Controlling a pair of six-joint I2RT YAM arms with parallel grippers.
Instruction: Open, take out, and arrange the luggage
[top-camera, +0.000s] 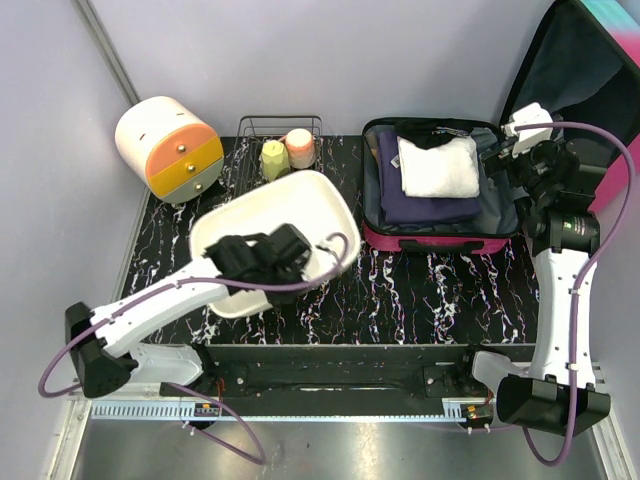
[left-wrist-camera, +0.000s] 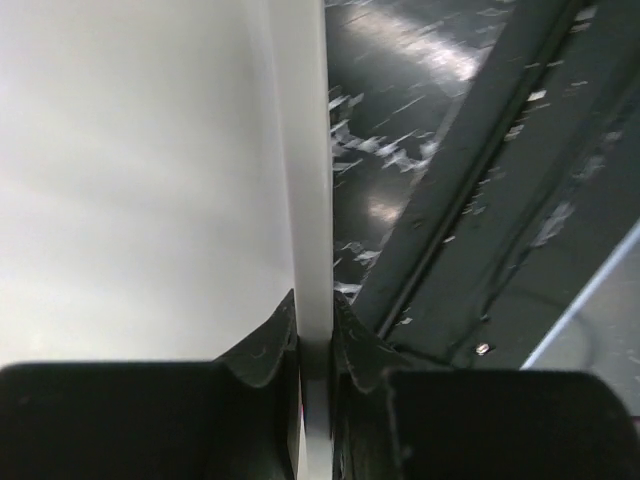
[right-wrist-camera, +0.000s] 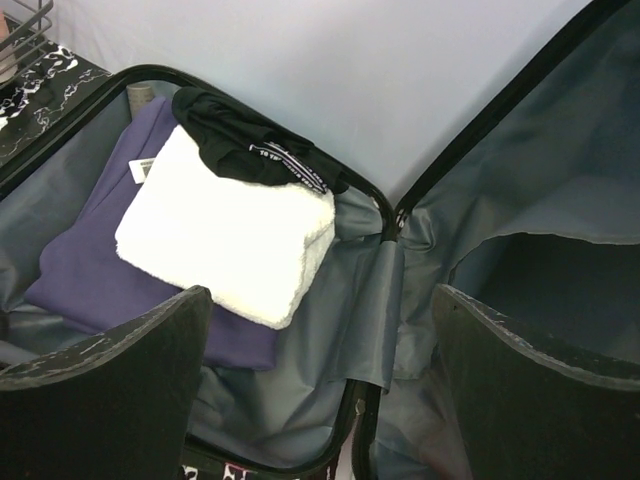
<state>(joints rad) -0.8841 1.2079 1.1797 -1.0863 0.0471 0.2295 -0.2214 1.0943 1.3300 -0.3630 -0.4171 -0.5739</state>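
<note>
Left tool (left-wrist-camera: 315, 330) pinches thin rim of white basin (left-wrist-camera: 140, 180).

White basin (top-camera: 305, 200) is near wire basket (top-camera: 281, 122) and drawer box (top-camera: 166, 147).

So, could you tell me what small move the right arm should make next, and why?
Probably lower the right tool onto the towel and close on it. The case lies open, the tool hangs open over it, and the towel lies exposed on a purple garment. The left tool is shut on the tray rim, so it is occupied.
</note>
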